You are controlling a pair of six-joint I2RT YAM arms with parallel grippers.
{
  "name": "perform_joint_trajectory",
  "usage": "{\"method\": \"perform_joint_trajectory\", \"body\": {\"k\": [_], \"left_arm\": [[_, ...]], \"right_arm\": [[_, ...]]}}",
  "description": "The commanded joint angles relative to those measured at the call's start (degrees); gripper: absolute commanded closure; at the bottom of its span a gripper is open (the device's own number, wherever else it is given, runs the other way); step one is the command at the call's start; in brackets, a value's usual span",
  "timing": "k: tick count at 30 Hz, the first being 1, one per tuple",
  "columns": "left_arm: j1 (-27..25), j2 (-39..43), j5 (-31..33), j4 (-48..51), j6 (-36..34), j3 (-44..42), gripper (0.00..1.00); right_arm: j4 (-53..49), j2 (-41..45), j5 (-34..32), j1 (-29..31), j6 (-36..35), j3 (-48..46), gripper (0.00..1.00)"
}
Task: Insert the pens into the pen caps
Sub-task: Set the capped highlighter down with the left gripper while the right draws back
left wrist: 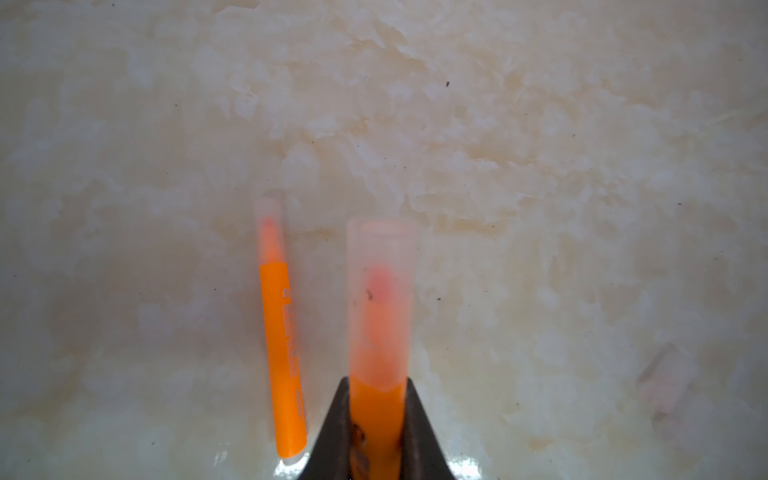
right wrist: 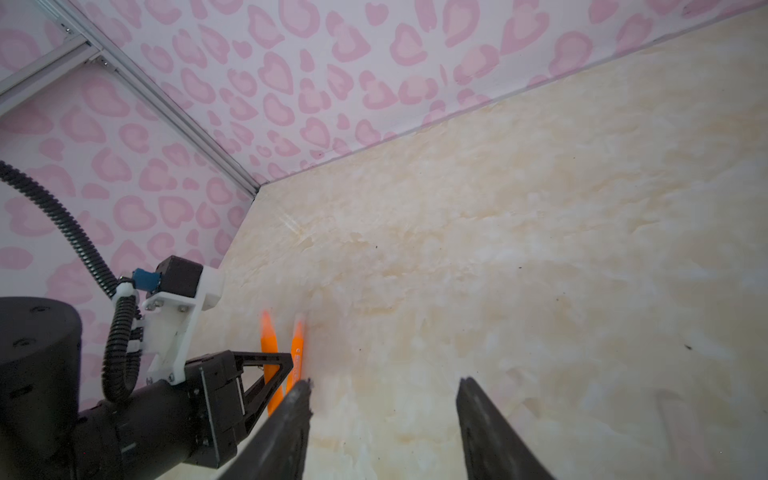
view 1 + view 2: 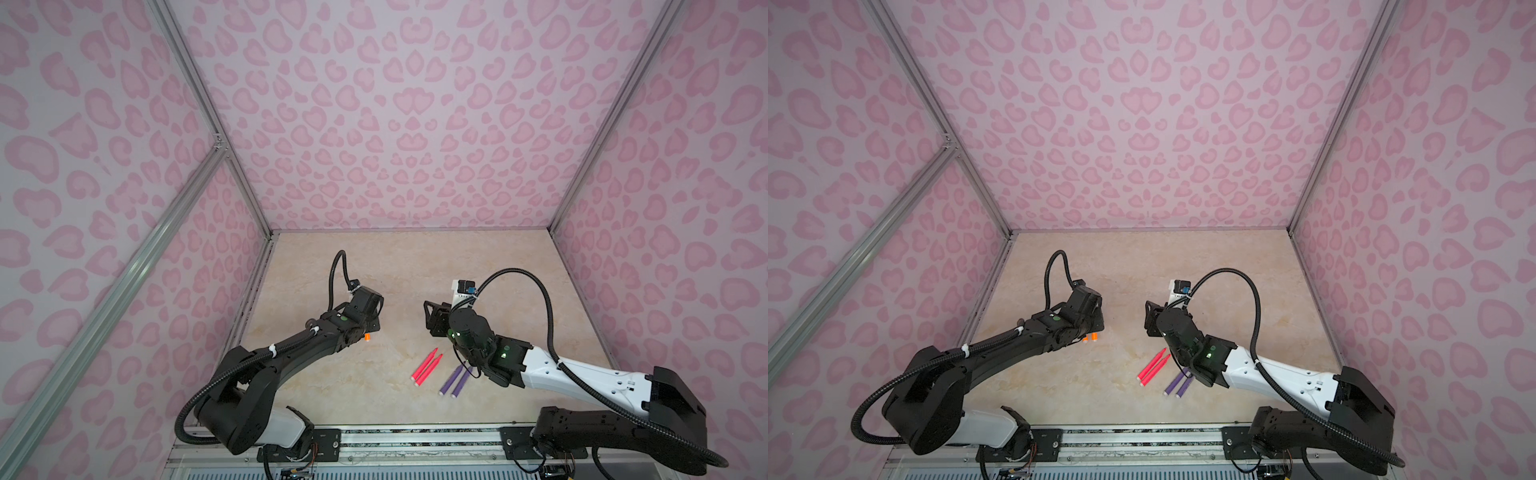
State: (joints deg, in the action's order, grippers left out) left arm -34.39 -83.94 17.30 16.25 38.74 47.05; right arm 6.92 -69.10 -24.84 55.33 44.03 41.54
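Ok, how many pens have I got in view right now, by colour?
Orange pens: 2 (one gripped by the left end effector)
Pink-red pens: 2
Purple pens: 2
Total: 6

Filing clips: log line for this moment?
left gripper: shut on capped orange pen | right gripper: open, empty | second orange pen: capped | pink pens, purple pens: lying loose

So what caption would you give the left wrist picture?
Left gripper grips a capped orange pen; a second capped pen lies beside it on the table.
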Motion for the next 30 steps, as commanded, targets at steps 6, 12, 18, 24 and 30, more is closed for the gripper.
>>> {"method": "perform_joint_trajectory", "body": {"k": [6,12,18,24,30], "left_arm": [[0.1,-6.4,1.5,5.0,0.5,4.3,0.97],[0.9,-11.9,-0.7,6.4,-0.9,7.3,0.97],[1.3,-16.9,-3.2,9.2,-3.0,10.8,0.97],[1.2,-20.1,-2.0,12.2,-3.7,13.1,0.91],[1.3,-18.6,-2.1,11.9,-4.4,12.5,0.74]], "right_arm": [[-0.2,0.4,0.7,-2.8,-0.2,-1.4,0.40],[0.8,-0.8,2.6,-5.2,-0.6,-0.9,0.38],[0.0,-0.5,3.5,-7.5,-0.5,-0.6,0.37],[-0.8,1.7,4.3,-8.6,-1.1,-0.8,0.36],[-1.0,5.5,3.3,-9.3,-1.0,-2.6,0.34]]}}
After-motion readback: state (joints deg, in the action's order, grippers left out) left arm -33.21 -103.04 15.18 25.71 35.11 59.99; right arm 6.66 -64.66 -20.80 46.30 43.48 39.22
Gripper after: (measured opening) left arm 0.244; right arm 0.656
